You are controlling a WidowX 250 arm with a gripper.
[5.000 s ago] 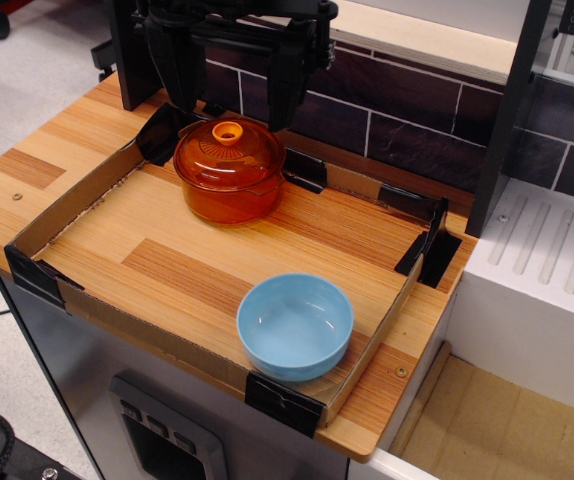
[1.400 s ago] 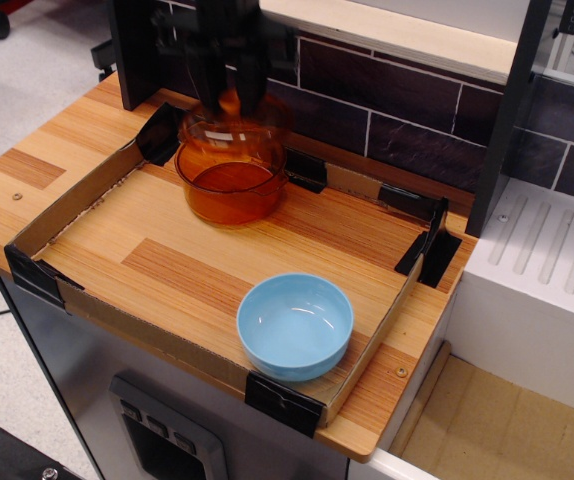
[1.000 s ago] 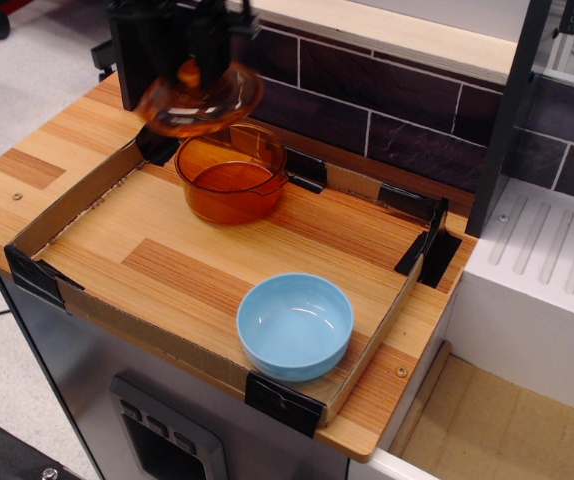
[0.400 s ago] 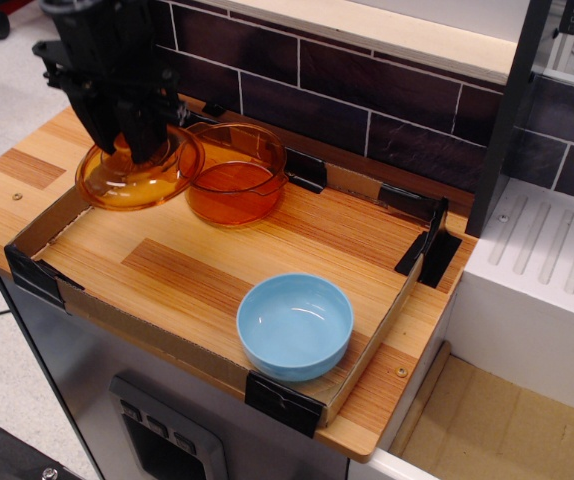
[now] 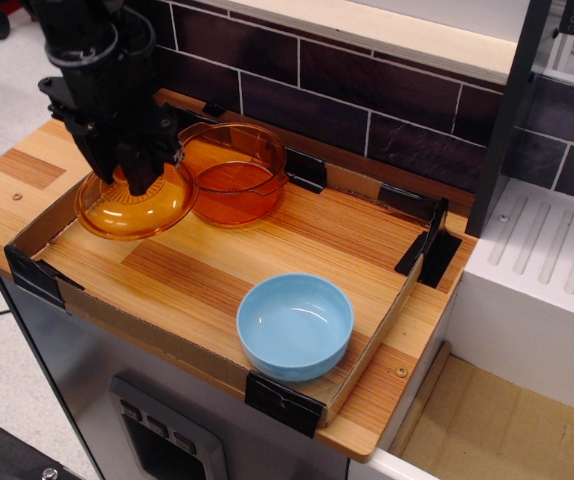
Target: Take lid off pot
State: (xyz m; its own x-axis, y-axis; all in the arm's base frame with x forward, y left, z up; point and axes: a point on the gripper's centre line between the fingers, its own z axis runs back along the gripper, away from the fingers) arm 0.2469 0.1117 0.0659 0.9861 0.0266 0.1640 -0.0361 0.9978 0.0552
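The amber glass pot (image 5: pixel 235 183) stands open at the back of the cardboard tray (image 5: pixel 52 214), with no lid on it. The amber lid (image 5: pixel 137 205) hangs to the left of the pot, low over the tray's left part, its right edge close to the pot's rim. My black gripper (image 5: pixel 137 180) comes down from above and is shut on the lid's centre knob, which it hides.
A light blue bowl (image 5: pixel 295 326) sits at the tray's front right. A dark tiled wall (image 5: pixel 387 110) runs behind the tray. A white ribbed drainer (image 5: pixel 552 270) stands to the right. The wooden counter (image 5: pixel 17 170) extends left of the tray.
The lid was on the pot five seconds ago. My gripper took its knob, lifted it, carried it left and lowered it beside the pot; since the last frame it sank slightly.
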